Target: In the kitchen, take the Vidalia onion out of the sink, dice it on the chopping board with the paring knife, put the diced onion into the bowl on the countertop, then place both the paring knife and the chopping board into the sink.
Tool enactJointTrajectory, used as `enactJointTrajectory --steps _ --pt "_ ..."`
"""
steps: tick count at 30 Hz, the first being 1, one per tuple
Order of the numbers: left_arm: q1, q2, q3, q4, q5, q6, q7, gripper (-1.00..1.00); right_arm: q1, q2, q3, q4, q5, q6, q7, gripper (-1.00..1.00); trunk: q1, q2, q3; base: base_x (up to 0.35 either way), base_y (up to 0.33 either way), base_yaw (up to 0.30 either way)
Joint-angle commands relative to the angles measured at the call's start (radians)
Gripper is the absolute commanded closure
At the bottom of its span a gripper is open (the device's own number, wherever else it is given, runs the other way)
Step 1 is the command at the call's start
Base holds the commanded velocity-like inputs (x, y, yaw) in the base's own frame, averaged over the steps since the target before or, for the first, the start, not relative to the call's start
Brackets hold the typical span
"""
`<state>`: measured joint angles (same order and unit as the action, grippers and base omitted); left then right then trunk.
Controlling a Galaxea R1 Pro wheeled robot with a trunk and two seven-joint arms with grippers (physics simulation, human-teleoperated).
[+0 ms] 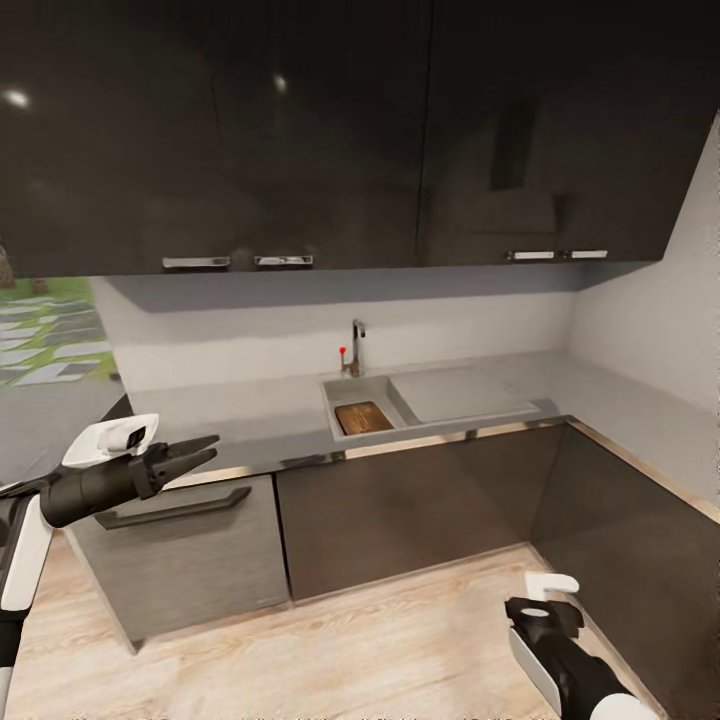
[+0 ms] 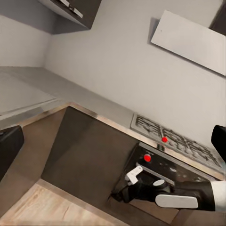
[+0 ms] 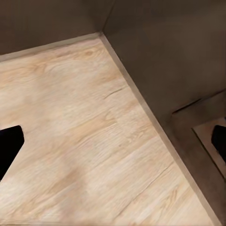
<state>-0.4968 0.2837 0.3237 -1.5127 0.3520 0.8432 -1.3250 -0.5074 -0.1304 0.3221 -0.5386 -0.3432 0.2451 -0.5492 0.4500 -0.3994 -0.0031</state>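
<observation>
Lying in sink (image 1: pixel 372 392), chopping board (image 1: pixel 363 416), well apart from left pincer (image 1: pixel 205 452)

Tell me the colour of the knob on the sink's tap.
Red. The knob on the tap shows best in the head view.

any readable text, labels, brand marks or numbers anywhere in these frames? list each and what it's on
None: no text, label, brand or number can be read.
The red knobs on the hob front carry no legible marks.
The tap by the sink, the chopping board in the basin, the upper cabinets and the left gripper show no lettering.
</observation>
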Motion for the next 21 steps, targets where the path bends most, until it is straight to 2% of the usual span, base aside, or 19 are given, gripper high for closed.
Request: enactJointTrajectory --steps 1,4,5,7,8,9,13,17,21 --pt "0.0 0.0 0.001 0.0 0.002 0.01 -0.002 -1.0 0.0 -0.002 0.009 0.0 -0.005 0.005 0.0 -1.0 0.0 -0.001 0.0 -0.151 0.021 0.0" --pt "0.0 0.0 0.001 0.001 0.003 0.01 -0.002 -1.0 0.0 -0.002 0.015 0.019 0.0 -0.033 0.06 -1.0 0.0 -0.001 0.0 -0.163 0.093 0.0" --pt "0.0 0.0 0.003 0.002 0.004 0.01 -0.002 -1.0 0.0 -0.002 0.062 0.14 0.023 -0.158 0.248 -1.0 0.0 -0.001 0.0 -0.168 0.12 0.0" --pt "0.0 0.0 0.003 0.002 0.004 0.01 -0.002 -1.0 0.0 -0.001 0.077 0.262 0.029 -0.274 0.367 -1.0 0.0 -0.001 0.0 -0.151 0.099 0.0" --pt "0.0 0.0 0.003 0.002 0.004 0.01 -0.002 -1.0 0.0 -0.001 0.078 0.284 0.029 -0.296 0.387 -1.0 0.0 -0.001 0.0 -0.137 0.077 0.0" --pt "0.0 0.0 0.004 0.002 0.003 0.01 -0.002 -1.0 0.0 0.001 0.08 0.336 0.03 -0.351 0.437 -1.0 0.0 -0.001 0.0 -0.119 0.039 0.0" --pt "0.0 0.0 0.004 0.002 0.001 0.008 -0.001 -1.0 0.0 0.013 0.08 0.429 0.029 -0.42 0.515 -1.0 0.0 -0.001 0.0 -0.085 0.015 0.0" --pt "0.0 0.003 0.005 0.002 -0.004 0.003 -0.001 -1.0 0.004 0.016 0.08 0.487 0.029 -0.444 0.541 -1.0 0.0 -0.001 0.0 -0.023 0.003 0.0" --pt "0.007 0.064 0.0 0.026 -0.007 0.001 -0.002 -1.0 0.006 0.017 0.08 0.531 0.019 -0.482 0.547 -1.0 0.0 -0.001 0.0 -0.003 0.0 0.0"
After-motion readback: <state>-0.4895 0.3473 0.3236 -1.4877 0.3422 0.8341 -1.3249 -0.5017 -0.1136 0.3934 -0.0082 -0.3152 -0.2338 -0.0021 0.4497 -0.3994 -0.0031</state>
